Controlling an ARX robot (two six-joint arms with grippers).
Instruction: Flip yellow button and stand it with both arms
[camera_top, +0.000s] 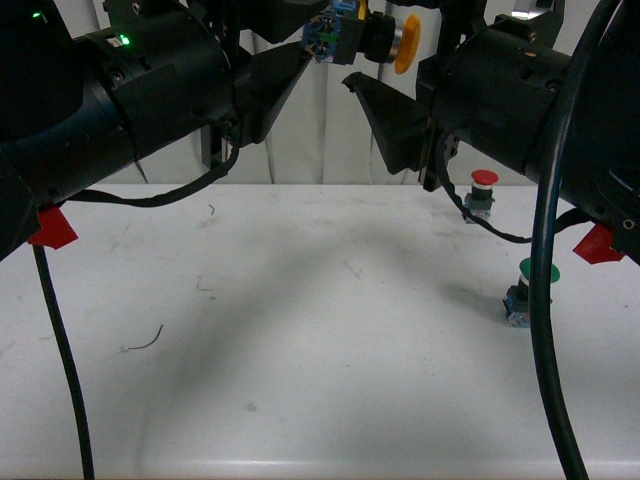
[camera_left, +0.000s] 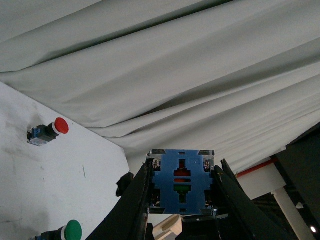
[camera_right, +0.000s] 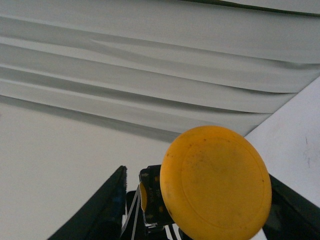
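Item: yellow button (camera_top: 375, 40), a push switch with a round yellow cap, black collar and blue block base. Location: held in the air on its side, well above the white worktop (camera_top: 300, 330), and well above and to the left-arm side of the red-capped button (camera_top: 484, 180), which stands on the worktop. Holder: left claw (camera_left: 182, 172), its two fingers pinching opposite flat sides of the blue base, the underside of the base facing that wrist camera. Right claw (camera_right: 197, 175): spread, one finger on either side of the cap, which faces its wrist camera; one finger stands clear of the cap, and contact at the other cannot be told. Also present: green-capped button (camera_top: 538, 272), on the worktop nearer the robot than the red-capped button. Handling, as judged: light, rigid plastic, likely to bear a modest squeeze. The cap is smooth and rounded, so it would probably slip or roll between flat fingers. The base block has parallel flat faces and looks the surer place to take hold, the black collar second. The base is small under a wide cap, so the button is likely to topple if set down tilted.
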